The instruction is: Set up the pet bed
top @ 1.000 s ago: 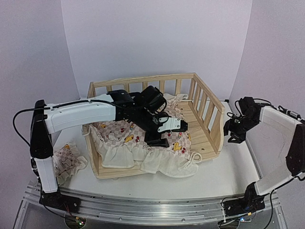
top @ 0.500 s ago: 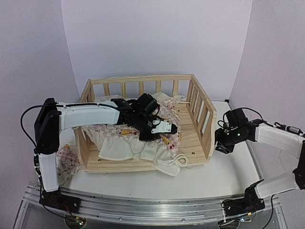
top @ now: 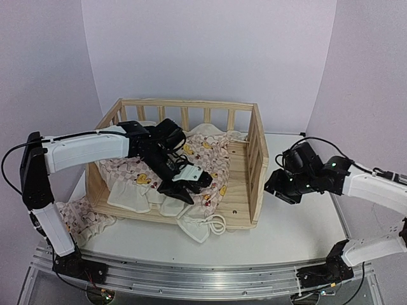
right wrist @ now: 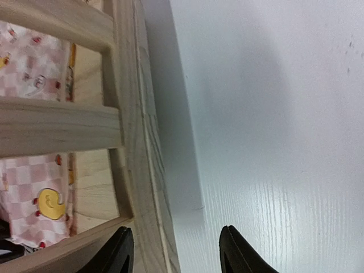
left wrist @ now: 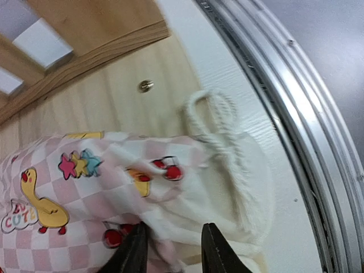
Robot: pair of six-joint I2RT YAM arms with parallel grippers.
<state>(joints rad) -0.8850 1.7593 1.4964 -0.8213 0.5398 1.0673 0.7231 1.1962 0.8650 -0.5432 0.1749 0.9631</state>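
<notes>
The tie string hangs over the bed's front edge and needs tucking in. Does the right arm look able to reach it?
Probably yes: the frame has no rail in front, where the tie string lies, and bare table runs from the right gripper round to it.

A white table [top: 299, 235] with faint wood grain sits under soft, even light. Behind the table rises a plain pale back wall [top: 210, 51], with a left panel [top: 38, 63] and a right panel [top: 372, 70] angled in beside the table. A ribbed aluminium rail [top: 191, 279] runs along the table's near edge.
</notes>
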